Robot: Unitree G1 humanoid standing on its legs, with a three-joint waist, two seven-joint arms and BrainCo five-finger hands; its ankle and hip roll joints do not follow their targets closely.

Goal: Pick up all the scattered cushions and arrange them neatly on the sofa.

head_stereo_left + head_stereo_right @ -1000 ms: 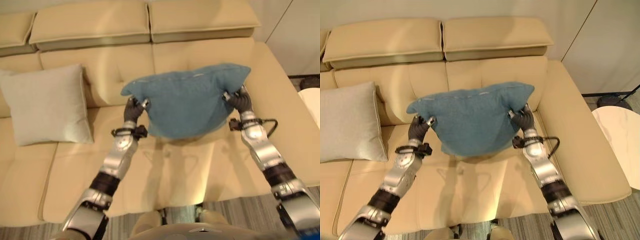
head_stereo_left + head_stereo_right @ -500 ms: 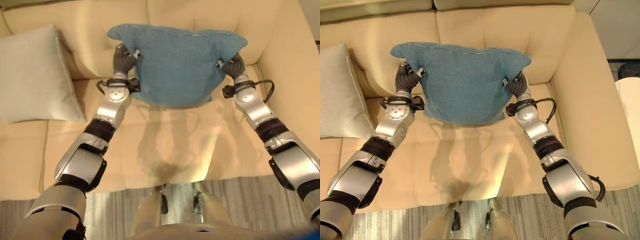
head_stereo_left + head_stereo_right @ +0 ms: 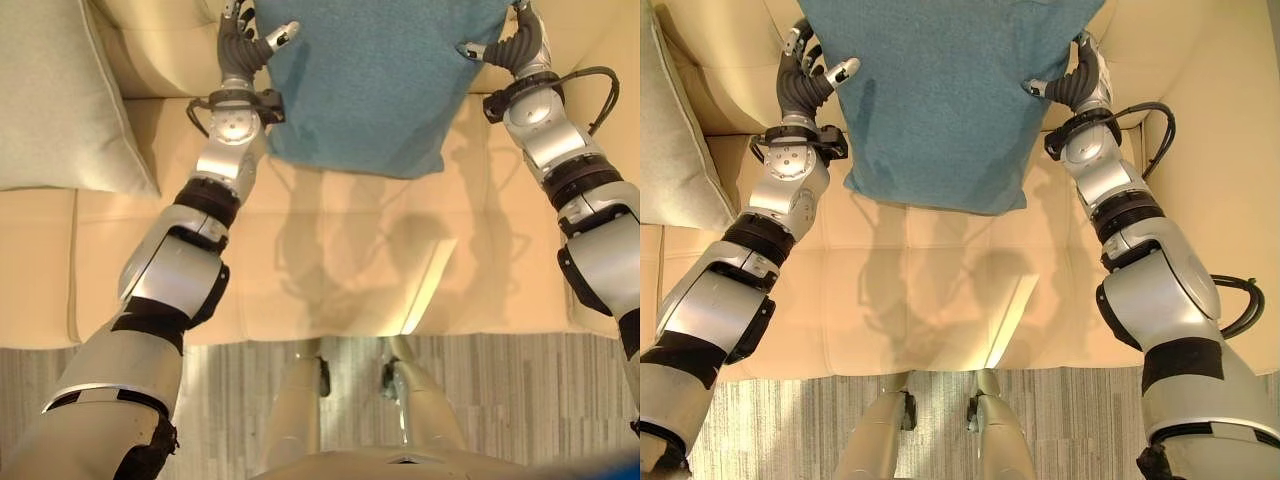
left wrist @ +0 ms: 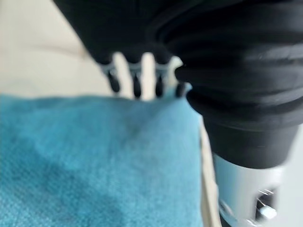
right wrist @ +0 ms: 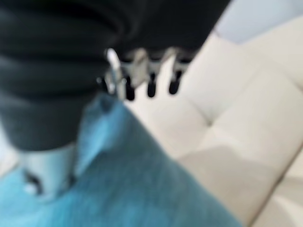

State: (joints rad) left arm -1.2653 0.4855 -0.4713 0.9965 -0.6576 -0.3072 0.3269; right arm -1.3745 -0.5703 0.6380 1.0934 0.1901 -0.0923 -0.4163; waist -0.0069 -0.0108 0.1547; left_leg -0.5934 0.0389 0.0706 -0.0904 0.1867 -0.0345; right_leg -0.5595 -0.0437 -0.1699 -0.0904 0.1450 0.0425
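Note:
The blue cushion point(image 3: 370, 80) stands upright against the backrest of the cream sofa point(image 3: 330, 270), its lower edge at the back of the seat. My left hand point(image 3: 238, 50) is at the cushion's left side, fingers straight past its edge point(image 4: 135, 80), thumb stretched over its front. At the right side my right hand point(image 3: 1080, 80) stands the same way, with straight fingers point(image 5: 142, 75) and the thumb on the blue cloth. A pale beige cushion point(image 3: 60, 100) leans against the backrest further left.
The sofa's right armrest point(image 3: 1230, 150) rises just beyond my right arm. Bare seat lies between the two cushions and in front of the blue one. Grey striped floor point(image 3: 240, 400) runs along the sofa's front edge.
The camera has tipped down and moved closer to the sofa. Both arms have carried the blue cushion back against the backrest, and both hands have loosened, thumbs spread and fingers straight.

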